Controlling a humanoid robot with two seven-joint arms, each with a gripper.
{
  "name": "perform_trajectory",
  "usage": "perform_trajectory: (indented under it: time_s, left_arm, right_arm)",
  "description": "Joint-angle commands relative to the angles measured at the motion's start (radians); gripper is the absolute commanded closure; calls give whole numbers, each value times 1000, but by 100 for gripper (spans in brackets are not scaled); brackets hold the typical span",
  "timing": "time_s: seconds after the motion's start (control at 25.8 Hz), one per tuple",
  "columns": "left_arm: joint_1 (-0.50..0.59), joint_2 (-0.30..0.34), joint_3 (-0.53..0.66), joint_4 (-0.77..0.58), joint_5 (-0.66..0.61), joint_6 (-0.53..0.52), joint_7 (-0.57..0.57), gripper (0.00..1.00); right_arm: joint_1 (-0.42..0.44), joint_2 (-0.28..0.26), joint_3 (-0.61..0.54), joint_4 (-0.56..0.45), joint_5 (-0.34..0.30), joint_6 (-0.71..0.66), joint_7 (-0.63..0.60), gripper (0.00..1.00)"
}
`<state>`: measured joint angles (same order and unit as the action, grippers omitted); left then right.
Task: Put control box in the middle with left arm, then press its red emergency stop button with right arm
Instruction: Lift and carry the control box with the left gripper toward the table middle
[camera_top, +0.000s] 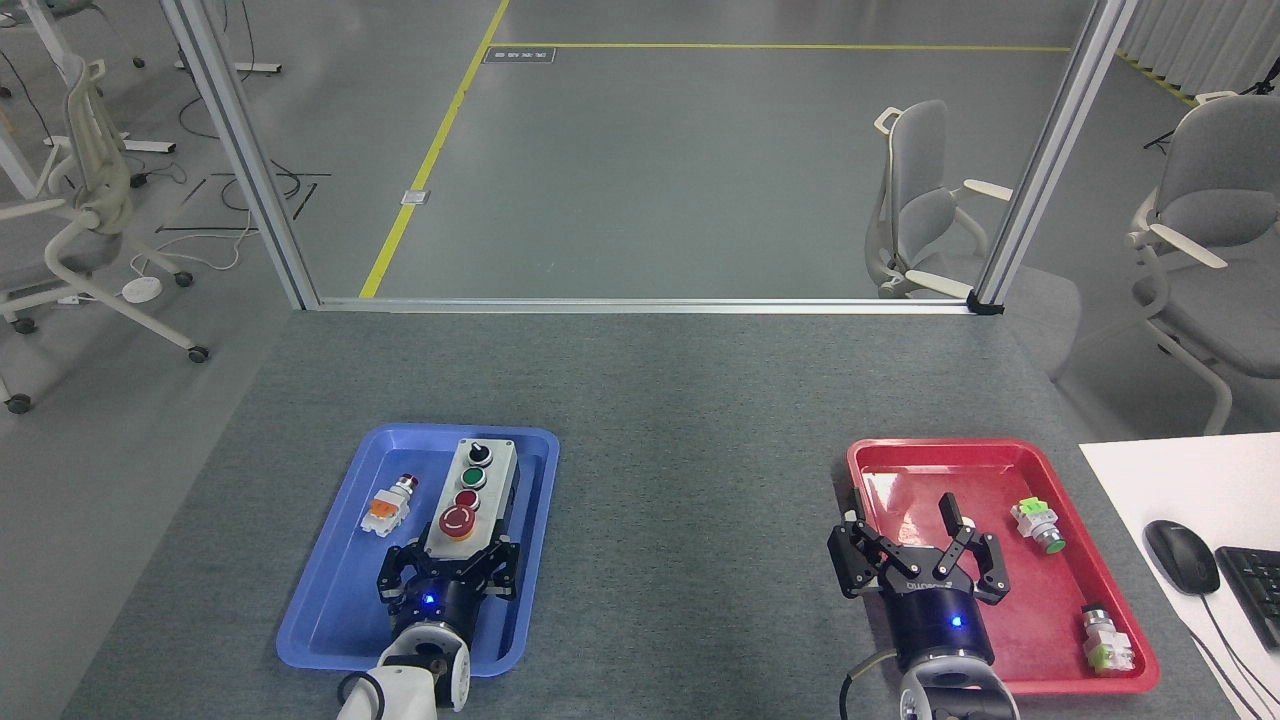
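Blue plastic tray (330, 610) at the near left of the grey felt table (690, 400) holds the oblong control box with light grey top and black base (468, 495), so nothing is done yet. The unlettered black left claw (450, 570) sits at the box's near end, fingers spread around it; whether they grip, I cannot tell. The lettered right claw (922, 560) hangs spread over the red tray (870, 455). Moving the box to the middle and pressing its big red button (456, 521) remain.

I see my left gripper (450, 572) closed around the near end of the control box (467, 496) inside the blue tray (330, 610); my right gripper (920, 560) hangs spread over the red tray (1010, 455).
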<state>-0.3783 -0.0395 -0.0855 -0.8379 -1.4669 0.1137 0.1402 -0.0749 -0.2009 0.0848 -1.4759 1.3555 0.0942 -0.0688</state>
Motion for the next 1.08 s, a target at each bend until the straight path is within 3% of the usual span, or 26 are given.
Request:
perform_trajectory:
  time_s: [0.0,0.08,0.15,0.31,0.58,0.81,1.05]
  left_arm:
    - [-1,4,0,6,0,-19,-7,40]
    - [-1,10,0,8,0,-52,-7,66]
    - [1,13,1,0,2,-83,-4,100]
    - [-1,23,4,-61,20,-112,6,100]
    - [64,24,-3,-392,56,-137,-10,100]
    - [65,-95,-180,-356,39,-66,-10,100]
    - [-1,-100,-444,-221,45,58,-10,100]
  right_arm:
    - [1,6,-10,2,-10,-8,-8,2]
    - [-5,8,-10,6,-10,-8,-9,2]
    - [-8,17,-8,14,-10,-8,-9,2]
    - [-8,28,-4,16,-10,-11,-9,2]
    - [-9,26,-5,16,-10,-28,-5,2]
    - [0,34,-2,11,-2,-25,-8,2]
    - [-8,35,-7,12,-2,-25,-9,2]
